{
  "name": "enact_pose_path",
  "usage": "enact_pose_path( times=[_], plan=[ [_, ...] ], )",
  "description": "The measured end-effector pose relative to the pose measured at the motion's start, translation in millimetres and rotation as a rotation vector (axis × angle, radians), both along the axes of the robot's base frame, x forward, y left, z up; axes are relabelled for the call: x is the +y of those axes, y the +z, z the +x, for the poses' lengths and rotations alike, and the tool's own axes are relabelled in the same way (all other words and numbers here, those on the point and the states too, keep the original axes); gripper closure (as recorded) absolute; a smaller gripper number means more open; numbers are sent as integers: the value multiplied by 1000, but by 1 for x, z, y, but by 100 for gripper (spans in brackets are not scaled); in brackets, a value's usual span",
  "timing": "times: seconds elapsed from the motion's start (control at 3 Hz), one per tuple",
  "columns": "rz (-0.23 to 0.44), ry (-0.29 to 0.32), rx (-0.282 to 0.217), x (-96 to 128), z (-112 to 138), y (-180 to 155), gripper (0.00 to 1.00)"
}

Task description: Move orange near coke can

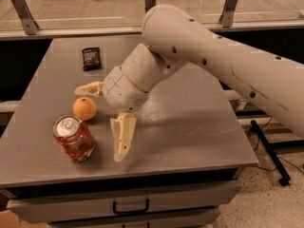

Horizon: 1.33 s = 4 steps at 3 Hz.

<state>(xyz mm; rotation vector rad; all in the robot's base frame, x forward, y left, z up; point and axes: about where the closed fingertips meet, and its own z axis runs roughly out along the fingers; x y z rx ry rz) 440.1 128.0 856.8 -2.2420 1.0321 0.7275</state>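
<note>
The orange [84, 108] is a small round pale-orange fruit resting on the grey table [190, 127], just behind and slightly right of the coke can [73, 138]. The can is red-orange with a silver top and stands upright near the table's front left. My gripper [107, 122] is open and empty, just right of the orange. One finger [88, 89] points left behind the orange. The other finger [122, 137] points down toward the front edge. Neither finger touches the orange.
A small flat black packet [90, 58] lies at the back left of the table. A drawer with a handle [130, 206] sits under the front edge. A glass railing runs behind the table. A black stand leg [268, 151] is on the floor to the right.
</note>
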Motion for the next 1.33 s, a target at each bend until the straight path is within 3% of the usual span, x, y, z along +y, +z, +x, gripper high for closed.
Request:
enact_pose_path(
  times=[0.67,1.33],
  plan=[
    [-16,-33,-4,-2,15,-4,0],
    [-11,-173,0,-21,78,11,0]
  ],
)
